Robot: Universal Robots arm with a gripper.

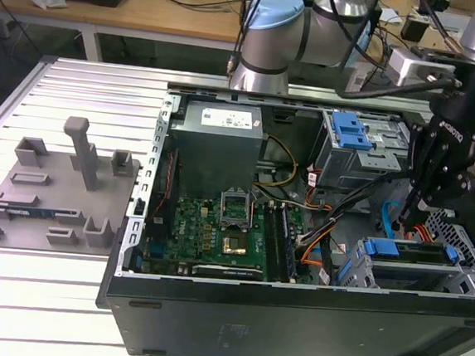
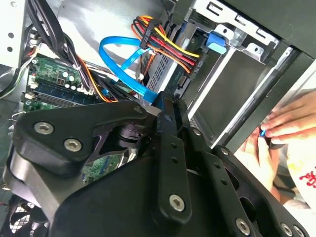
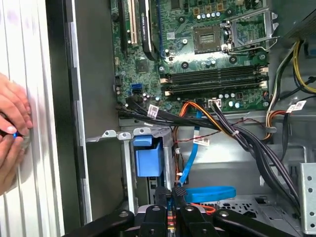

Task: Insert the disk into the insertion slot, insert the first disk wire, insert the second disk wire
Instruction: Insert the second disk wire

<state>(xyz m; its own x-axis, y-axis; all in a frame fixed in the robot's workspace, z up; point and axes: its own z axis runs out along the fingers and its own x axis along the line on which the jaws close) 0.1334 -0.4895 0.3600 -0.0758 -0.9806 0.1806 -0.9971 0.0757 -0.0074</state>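
First wrist view — fingers [image 3: 172, 193] pinched on the blue wire [image 3: 210, 193], just beside the disk [image 3: 148, 159]

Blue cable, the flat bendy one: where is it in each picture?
Exterior view: the blue cable hangs beside the gripper, toward the exterior view's right.
Second wrist view: it loops beyond the fingers, near the red-yellow wires.
First wrist view: it curls at the fingers.
Shared landmark: the green motherboard.
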